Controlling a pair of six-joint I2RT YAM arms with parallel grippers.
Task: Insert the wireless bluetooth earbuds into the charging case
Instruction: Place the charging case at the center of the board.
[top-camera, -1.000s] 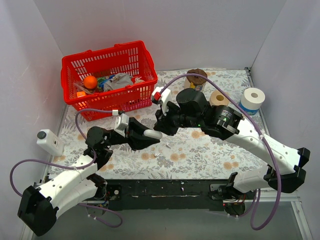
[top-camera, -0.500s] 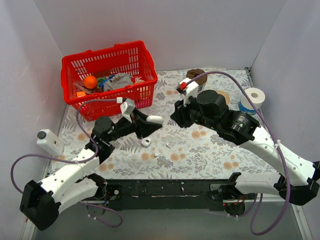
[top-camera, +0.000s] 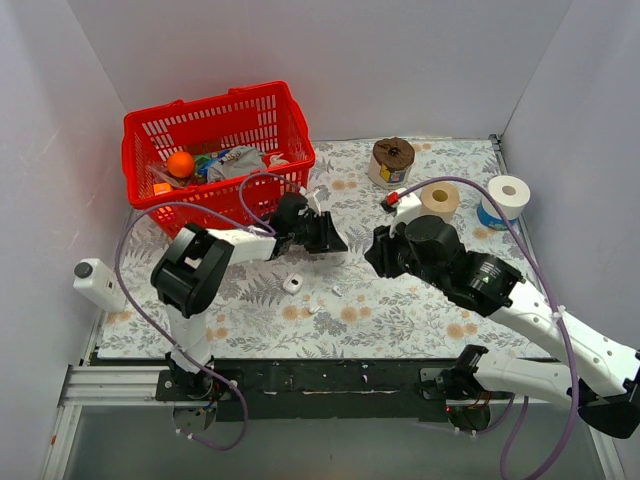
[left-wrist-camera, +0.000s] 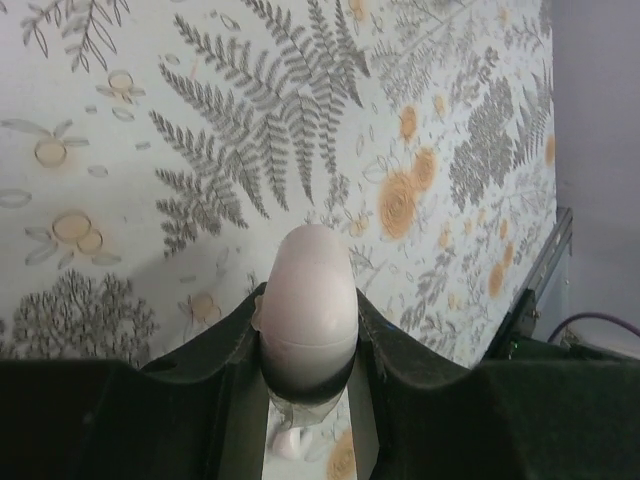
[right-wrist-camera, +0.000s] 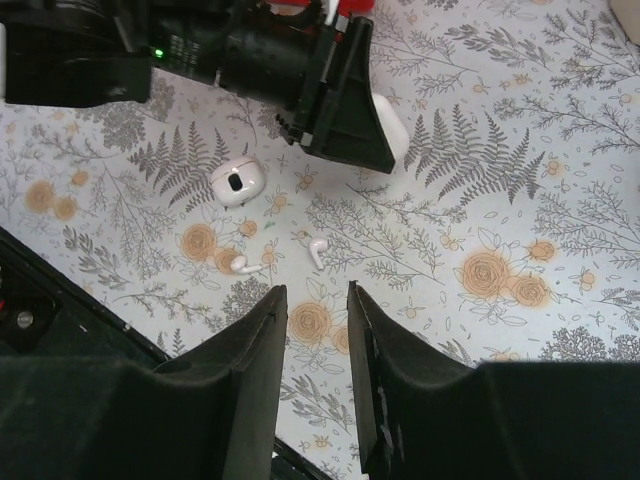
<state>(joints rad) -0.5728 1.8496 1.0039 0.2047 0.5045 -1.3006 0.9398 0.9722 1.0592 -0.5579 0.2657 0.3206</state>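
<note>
Clamped in the left jaws: the charging case, egg-shaped, long axis in line with the jaws, rounded end pointing out past their tips, above the middle of the tabletop. Left arm bent sharply at the elbow, forearm reaching level toward the centre, near the red basket. Right arm stretched in from the near right corner, right jaws parted, empty, aimed mostly level. Two earbuds flat on the tabletop below, apart; beside them one small white piece with a dark hollow.
</note>
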